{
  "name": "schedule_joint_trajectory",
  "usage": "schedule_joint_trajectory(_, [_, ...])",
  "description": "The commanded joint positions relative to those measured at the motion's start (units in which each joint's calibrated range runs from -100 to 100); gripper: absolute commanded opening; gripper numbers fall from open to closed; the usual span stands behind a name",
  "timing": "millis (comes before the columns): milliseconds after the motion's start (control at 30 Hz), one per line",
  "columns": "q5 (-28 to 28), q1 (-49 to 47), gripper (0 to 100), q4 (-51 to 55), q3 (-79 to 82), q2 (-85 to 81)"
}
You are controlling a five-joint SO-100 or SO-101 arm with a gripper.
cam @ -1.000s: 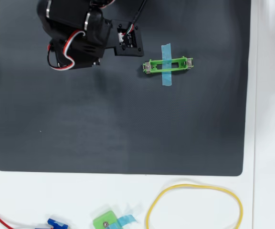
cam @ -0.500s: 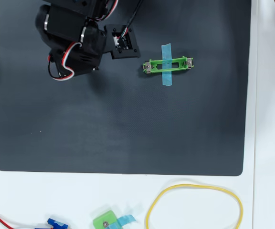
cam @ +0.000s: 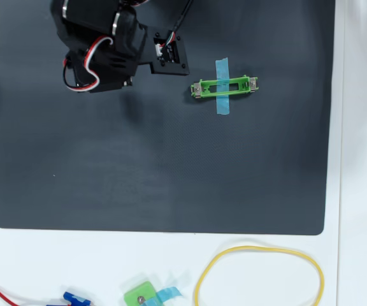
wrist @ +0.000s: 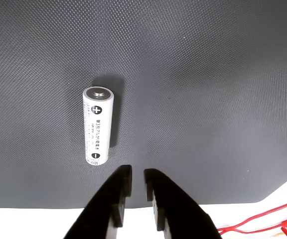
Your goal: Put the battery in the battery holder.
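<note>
1. In the wrist view I am seeing the battery (wrist: 98,125) lying on the dark mat (wrist: 208,99), its plus end pointing toward 12 o'clock and its printed text running along its length. A soft shadow is falling just beside it on its 3 o'clock side.
2. Also in the wrist view, the gripper (wrist: 135,175) is coming in from 6 o'clock. Its two black fingers (wrist: 117,191) are sitting close together with only a narrow slit between them, and nothing is held in that slit. The battery is lying just beyond the fingertips, toward 11 o'clock from them, not touching.
3. At 5 o'clock in the wrist view, a red wire (wrist: 263,219) is trailing over the white table (wrist: 44,221) past the mat's edge.
4. In the overhead view the arm (cam: 104,44) is hanging over the mat's 11 o'clock corner and is hiding the battery from me.
5. The battery holder (cam: 225,87) is lying at 3 o'clock from the arm, apart from it, long axis running 9 to 3, with a blue tape strip (cam: 222,86) crossing its middle. Its slot is showing empty.
6. Off the mat at 6 o'clock I am seeing a yellow loop (cam: 260,274) and a small green piece (cam: 140,296).
</note>
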Motion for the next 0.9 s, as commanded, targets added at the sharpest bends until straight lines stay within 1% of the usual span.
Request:
schedule_joint_trajectory(0, [-0.29, -0.24, 2, -0.32, -0.11, -1.76])
schedule_joint_trajectory(33, [-0.34, -0.24, 6, -0.32, -0.11, -1.76])
schedule_joint_trajectory(67, [-0.34, -0.24, 6, -0.32, -0.19, -1.76])
schedule_joint_trajectory(267, [0.02, -2.32, 7, 0.12, -0.37, -1.59])
schedule_joint_trajectory(533, [0.07, -2.11, 7, -0.23, -1.07, -1.59])
schedule_joint_trajectory(567, [0.13, -1.90, 8, -0.23, -1.07, -1.59])
schedule_joint_trajectory(700, [1.06, -1.69, 21, -0.32, -1.07, -1.59])
schedule_joint_trajectory(800, [1.06, -1.69, 24, -0.32, -1.07, -0.82])
schedule_joint_trajectory(867, [1.06, -1.59, 26, -0.06, -2.48, 3.53])
